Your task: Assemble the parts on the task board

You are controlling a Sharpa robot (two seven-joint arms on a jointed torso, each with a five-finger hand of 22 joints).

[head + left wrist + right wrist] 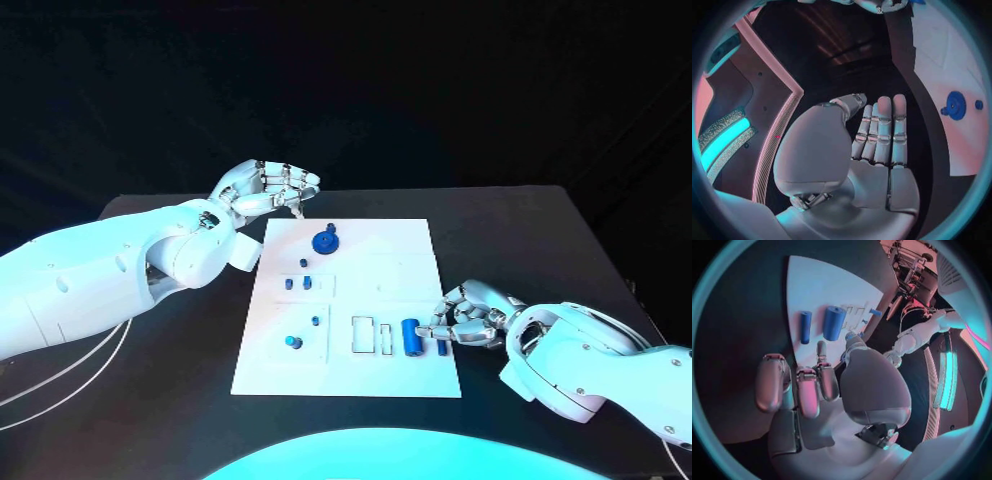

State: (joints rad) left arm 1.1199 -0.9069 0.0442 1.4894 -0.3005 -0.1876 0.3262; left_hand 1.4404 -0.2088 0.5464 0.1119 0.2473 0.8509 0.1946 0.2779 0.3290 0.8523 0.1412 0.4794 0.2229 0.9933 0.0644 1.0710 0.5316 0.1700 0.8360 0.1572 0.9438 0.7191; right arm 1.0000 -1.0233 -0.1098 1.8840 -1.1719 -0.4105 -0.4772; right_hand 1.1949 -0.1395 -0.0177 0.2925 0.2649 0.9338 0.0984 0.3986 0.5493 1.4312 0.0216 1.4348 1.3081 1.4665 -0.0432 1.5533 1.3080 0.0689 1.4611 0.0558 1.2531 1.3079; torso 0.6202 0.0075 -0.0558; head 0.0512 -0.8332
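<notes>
We see the task board (397,265), a flat white rectangular plate, lying in the middle of the head view on the black counter (505,215). Small blue parts sit on it: a round disc-like part (326,241) near the board's upper edge, small pegs (297,283) in the middle left, and two smooth blue cylinders, a thick one (411,338) and a thinner one (441,347), near the lower right beside pale rectangular slots (361,337).

The right robot hand (469,315), silver and jointed, sits at the board's right edge in the lower right of the head view, just beside the two cylinders. Its fingers are curled inward; in the right wrist view a fingertip reaches close to the thick cylinder (834,322), but we cannot tell whether it touches, and nothing lies in its grip.

The left robot hand (270,190) hangs above the counter just off the board's upper left corner, near the round disc. In the left wrist view its fingers (882,130) are stretched out straight and side by side, the palm bare, holding nothing.
</notes>
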